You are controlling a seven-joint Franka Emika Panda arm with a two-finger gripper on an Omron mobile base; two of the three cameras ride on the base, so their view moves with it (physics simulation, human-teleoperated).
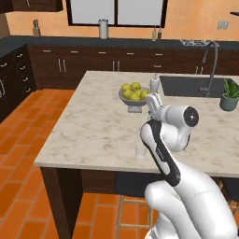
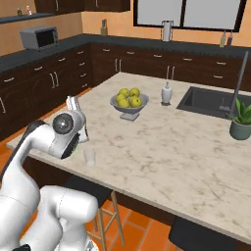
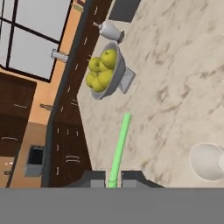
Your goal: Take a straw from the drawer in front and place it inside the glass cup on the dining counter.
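Note:
In the hand view, the thin light-green straw [image 3: 120,146] sticks out from between my gripper's [image 3: 113,178] two dark fingertips, which are shut on its lower end. The straw points over the pale marbled dining counter [image 3: 183,87] towards the fruit bowl. The small clear glass cup [image 3: 208,161] stands on the counter off to the side of the straw, apart from it. From the base views the cup [image 1: 140,151] [image 2: 89,157] sits near the counter's front edge, just below my raised hand [image 1: 155,100] [image 2: 74,104]. The drawer is out of view.
A grey bowl of yellow-green fruit [image 1: 133,95] [image 2: 128,103] stands mid-counter, with a white dispenser bottle [image 2: 166,93] behind it. A dark sink with a tall faucet [image 1: 212,65] and a potted plant [image 2: 241,122] are at the right. A stool [image 2: 98,196] stands under the counter edge.

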